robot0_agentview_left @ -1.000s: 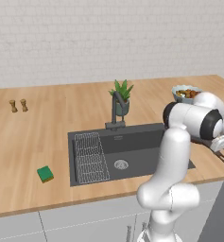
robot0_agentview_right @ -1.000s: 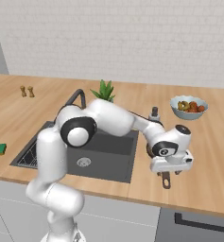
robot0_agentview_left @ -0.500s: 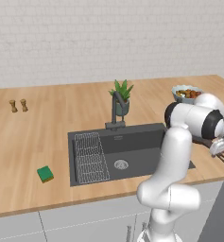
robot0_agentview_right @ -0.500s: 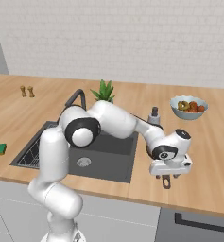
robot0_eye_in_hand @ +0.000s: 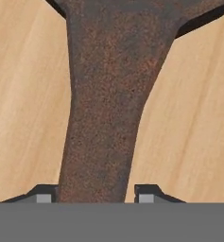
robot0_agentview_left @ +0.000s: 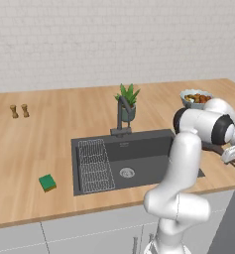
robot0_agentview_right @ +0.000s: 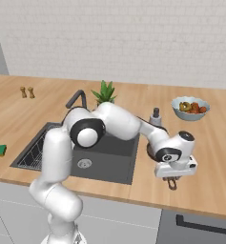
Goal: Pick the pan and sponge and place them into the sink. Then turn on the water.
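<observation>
The pan lies on the wooden counter right of the sink, mostly hidden under my arm. Its long dark handle sticks out toward the counter's front edge. My gripper is down over that handle, with the fingertips close to its two sides. The same gripper sits low on the counter by the right end of the sink. Far left of the basin, the green sponge rests on the counter, untouched. No water is in view at the dark faucet.
A wire rack lies in the sink's left part. A potted plant stands behind the faucet. A fruit bowl and a soap bottle stand behind the pan. Two small shakers sit at the far left.
The gripper's jaws have closed in from wide open toward the pan's handle. The hand has sunk slightly toward the counter. The pan's handle has shifted slightly to the right; the sponge has not moved.
</observation>
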